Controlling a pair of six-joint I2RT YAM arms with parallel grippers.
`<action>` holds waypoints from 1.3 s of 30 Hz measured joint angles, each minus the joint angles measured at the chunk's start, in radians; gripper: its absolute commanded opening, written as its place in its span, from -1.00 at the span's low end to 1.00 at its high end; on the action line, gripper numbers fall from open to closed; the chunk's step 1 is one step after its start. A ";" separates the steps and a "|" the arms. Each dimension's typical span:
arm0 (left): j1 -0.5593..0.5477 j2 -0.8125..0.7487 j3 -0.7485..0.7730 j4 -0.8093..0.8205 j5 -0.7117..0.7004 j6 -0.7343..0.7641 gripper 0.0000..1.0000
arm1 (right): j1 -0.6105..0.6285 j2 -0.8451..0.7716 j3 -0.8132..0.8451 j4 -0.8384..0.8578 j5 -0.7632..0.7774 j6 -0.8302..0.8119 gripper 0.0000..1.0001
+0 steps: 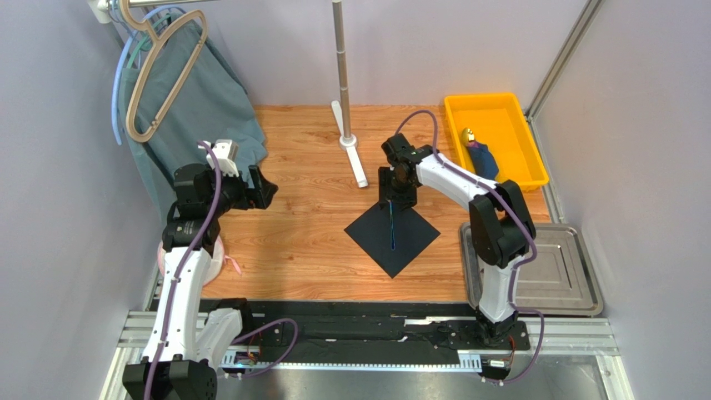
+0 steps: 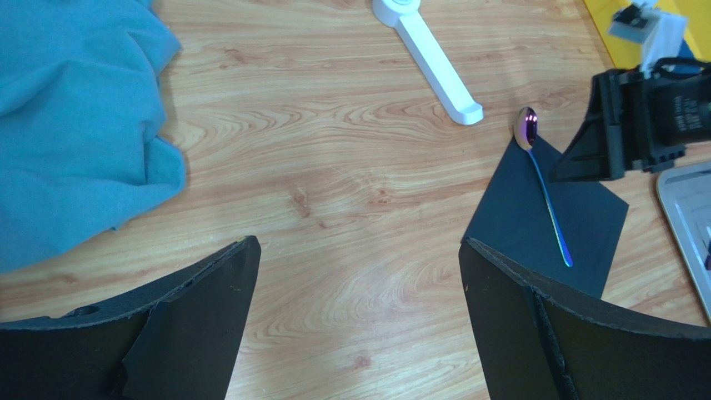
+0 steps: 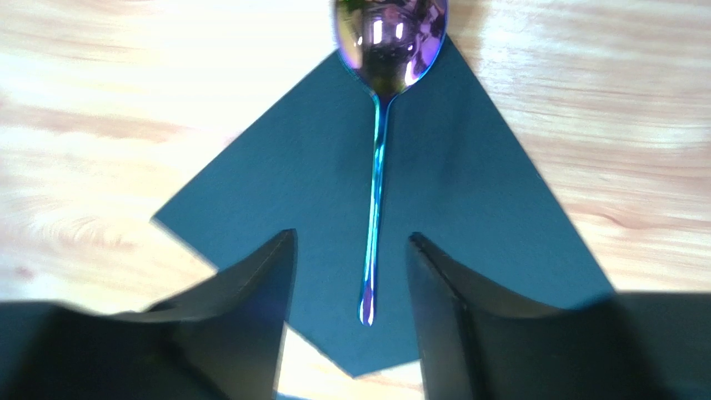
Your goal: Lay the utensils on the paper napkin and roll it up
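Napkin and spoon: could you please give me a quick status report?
Left gripper open over tabletop. Right gripper open, astride spoon handle. Spoon flat on paper napkin, along its diagonal; not rolled. White stand foot nearby, not touching.

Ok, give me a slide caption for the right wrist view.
Iridescent spoon lying diagonally on the black paper napkin, right gripper open astride the handle.
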 measured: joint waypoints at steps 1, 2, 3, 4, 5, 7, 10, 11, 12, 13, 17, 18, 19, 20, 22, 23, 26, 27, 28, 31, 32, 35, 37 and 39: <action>0.000 0.000 0.004 -0.003 0.002 0.000 0.98 | -0.006 -0.022 0.007 -0.011 0.000 -0.015 0.56; 0.000 0.000 0.011 -0.007 0.005 0.001 0.98 | -0.010 -0.047 0.008 -0.018 -0.004 -0.025 0.69; 0.000 -0.001 0.016 -0.008 0.006 0.002 0.98 | -0.016 -0.084 0.008 -0.029 -0.008 -0.043 0.91; 0.000 -0.004 0.020 -0.008 0.009 0.003 0.98 | -0.027 -0.122 0.008 -0.040 -0.010 -0.057 0.96; 0.000 -0.008 0.021 -0.008 0.011 0.003 0.98 | -0.046 -0.165 -0.001 -0.038 -0.023 -0.068 1.00; 0.000 -0.020 0.021 -0.008 0.017 0.003 0.98 | -0.109 -0.263 -0.046 -0.029 -0.054 -0.101 1.00; 0.000 -0.036 0.021 -0.008 0.026 0.003 0.98 | -0.304 -0.452 -0.175 -0.003 -0.093 -0.130 1.00; 0.000 -0.038 0.022 -0.008 0.027 0.003 0.98 | -0.384 -0.503 -0.214 0.003 -0.103 -0.135 1.00; 0.000 -0.039 0.023 -0.008 0.029 0.003 0.98 | -0.461 -0.548 -0.254 0.007 -0.113 -0.138 1.00; 0.000 -0.039 0.024 -0.008 0.031 0.003 0.98 | -0.539 -0.582 -0.289 0.004 -0.111 -0.139 1.00; 0.000 -0.037 0.030 -0.007 0.035 -0.002 0.98 | -0.765 -0.683 -0.441 -0.031 -0.057 -0.137 0.92; 0.000 -0.035 0.031 -0.007 0.035 -0.005 0.98 | -0.792 -0.696 -0.473 -0.044 -0.045 -0.137 0.89; 0.000 -0.032 0.032 -0.007 0.036 -0.007 0.98 | -0.810 -0.702 -0.494 -0.055 -0.038 -0.135 0.86; 0.000 -0.031 0.033 -0.004 0.037 -0.010 0.98 | -0.830 -0.703 -0.513 -0.064 -0.021 -0.131 0.85; 0.000 -0.026 0.033 -0.003 0.040 -0.019 0.98 | -0.857 -0.689 -0.534 -0.071 0.020 -0.123 0.78; 0.000 -0.023 0.033 -0.002 0.041 -0.021 0.98 | -0.866 -0.675 -0.536 -0.071 0.042 -0.119 0.74; 0.000 -0.014 0.036 -0.001 0.042 -0.023 0.98 | -0.869 -0.611 -0.531 -0.061 0.109 -0.109 0.52; 0.000 -0.010 0.040 -0.002 0.042 -0.023 0.98 | -0.868 -0.580 -0.528 -0.061 0.138 -0.106 0.48; 0.000 -0.005 0.046 -0.001 0.042 -0.023 0.98 | -0.869 -0.557 -0.527 -0.059 0.155 -0.107 0.44; 0.000 0.001 0.054 0.002 0.042 -0.024 0.98 | -0.882 -0.482 -0.526 -0.058 0.206 -0.105 0.39; 0.000 0.003 0.055 0.002 0.042 -0.024 0.98 | -0.887 -0.466 -0.526 -0.057 0.219 -0.105 0.37; 0.000 0.008 0.055 0.007 0.042 -0.029 0.98 | -0.896 -0.416 -0.526 -0.055 0.262 -0.106 0.32; 0.000 0.014 0.055 0.010 0.042 -0.035 0.98 | -0.899 -0.383 -0.526 -0.048 0.274 -0.106 0.18; 0.000 0.021 0.055 0.017 0.042 -0.042 0.98 | -0.899 -0.339 -0.524 -0.036 0.278 -0.109 0.09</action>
